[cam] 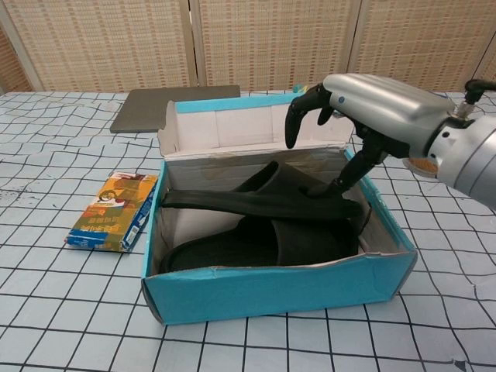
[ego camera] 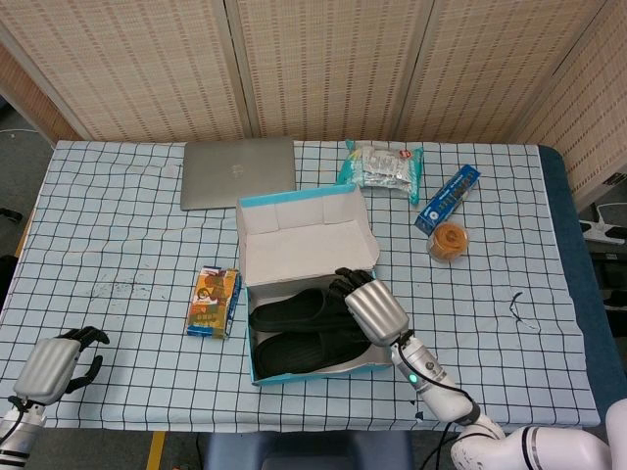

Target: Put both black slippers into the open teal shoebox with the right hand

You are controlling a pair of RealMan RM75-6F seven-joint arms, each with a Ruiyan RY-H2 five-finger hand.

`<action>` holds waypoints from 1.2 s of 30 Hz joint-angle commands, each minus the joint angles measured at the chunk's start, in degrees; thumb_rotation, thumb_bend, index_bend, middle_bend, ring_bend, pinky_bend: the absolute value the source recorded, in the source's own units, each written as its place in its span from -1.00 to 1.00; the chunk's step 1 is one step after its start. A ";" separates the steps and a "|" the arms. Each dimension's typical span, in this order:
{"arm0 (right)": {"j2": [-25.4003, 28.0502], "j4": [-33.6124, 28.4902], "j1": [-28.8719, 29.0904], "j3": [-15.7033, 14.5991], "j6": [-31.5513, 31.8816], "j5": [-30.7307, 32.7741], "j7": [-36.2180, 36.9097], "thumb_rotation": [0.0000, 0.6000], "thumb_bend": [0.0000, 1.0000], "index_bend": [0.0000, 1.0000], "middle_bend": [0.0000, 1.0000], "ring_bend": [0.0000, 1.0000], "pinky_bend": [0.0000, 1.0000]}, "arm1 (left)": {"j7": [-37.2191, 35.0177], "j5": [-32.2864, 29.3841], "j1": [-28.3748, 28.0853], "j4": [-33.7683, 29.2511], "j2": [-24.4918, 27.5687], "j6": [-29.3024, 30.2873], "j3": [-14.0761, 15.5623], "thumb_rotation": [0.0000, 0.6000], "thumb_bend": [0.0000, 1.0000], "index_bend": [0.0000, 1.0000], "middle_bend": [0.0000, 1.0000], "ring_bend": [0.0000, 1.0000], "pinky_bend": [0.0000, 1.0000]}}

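Right hand (cam: pixel 372 105) over the teal shoebox (cam: pixel 271 291), fingers curled down, thumb tip touching the upper slipper. Beneath it, both black slippers (cam: pixel 263 225) inside the box. Left hand (ego camera: pixel 59 364) far off, fingers curled, holding nothing.

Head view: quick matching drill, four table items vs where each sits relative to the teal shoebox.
Items:
1. grey laptop
2. orange snack packet
3. black slippers
4. blue tube box

Places:
A. inside the teal shoebox
B. far right of it
C. behind it, at the far edge
D. left of it

Pairs: 1-C, 2-D, 3-A, 4-B
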 commanded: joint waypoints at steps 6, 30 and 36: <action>-7.23 6.60 3.73 0.83 -2.98 -3.08 5.37 1.00 -0.41 0.36 0.15 -0.16 0.00 | -0.17 0.09 0.08 0.09 0.09 0.28 0.01 1.00 -0.06 -0.18 -0.25 -0.16 0.20; -18.27 20.31 7.17 1.37 -6.45 -0.80 5.12 1.00 -0.35 0.40 0.18 -0.13 0.02 | -1.25 0.48 0.30 -0.49 0.80 1.21 -0.14 1.00 -0.06 -0.18 -0.24 -0.16 0.20; -18.89 23.05 6.89 0.56 -7.50 -0.01 5.63 1.00 -0.35 0.40 0.18 -0.13 0.02 | -1.31 0.48 0.32 -0.68 0.90 1.27 -0.16 1.00 -0.06 -0.18 -0.24 -0.16 0.20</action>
